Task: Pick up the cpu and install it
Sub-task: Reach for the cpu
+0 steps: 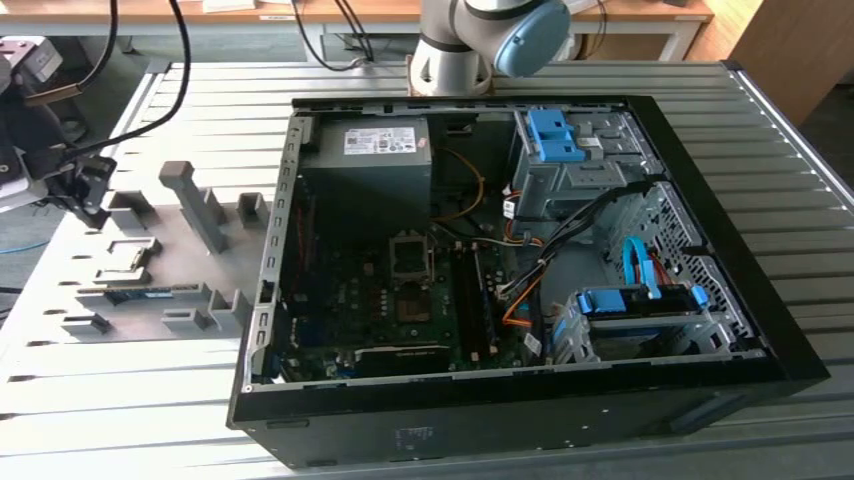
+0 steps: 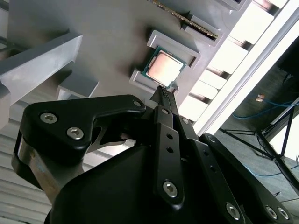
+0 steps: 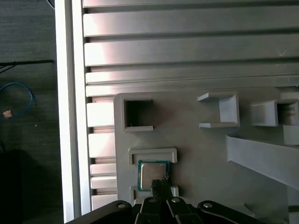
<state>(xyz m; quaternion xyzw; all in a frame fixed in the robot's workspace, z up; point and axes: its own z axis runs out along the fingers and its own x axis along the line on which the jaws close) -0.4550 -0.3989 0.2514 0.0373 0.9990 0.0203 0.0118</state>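
Note:
The cpu [image 2: 163, 67], a small square chip with a silver top and dark rim, lies flat in a grey holder [image 2: 187, 49] on the fixture plate. The first wrist view also has the cpu [image 3: 150, 173] in that holder. My gripper [image 2: 162, 92] hangs just above the chip's edge, fingertips pressed together, shut and holding nothing. In the first wrist view the gripper [image 3: 161, 183] covers one corner of the chip. In the exterior view my gripper [image 1: 87, 195] is at the far left, over the fixture plate [image 1: 187, 255].
The open computer case [image 1: 507, 260] lies in the middle of the ribbed metal table, its motherboard socket [image 1: 411, 255] exposed. A long memory stick [image 2: 187, 18] sits in a slot near the chip. Upright grey holders [image 1: 194, 200] stand on the plate. The table edge [image 3: 70, 112] is close by.

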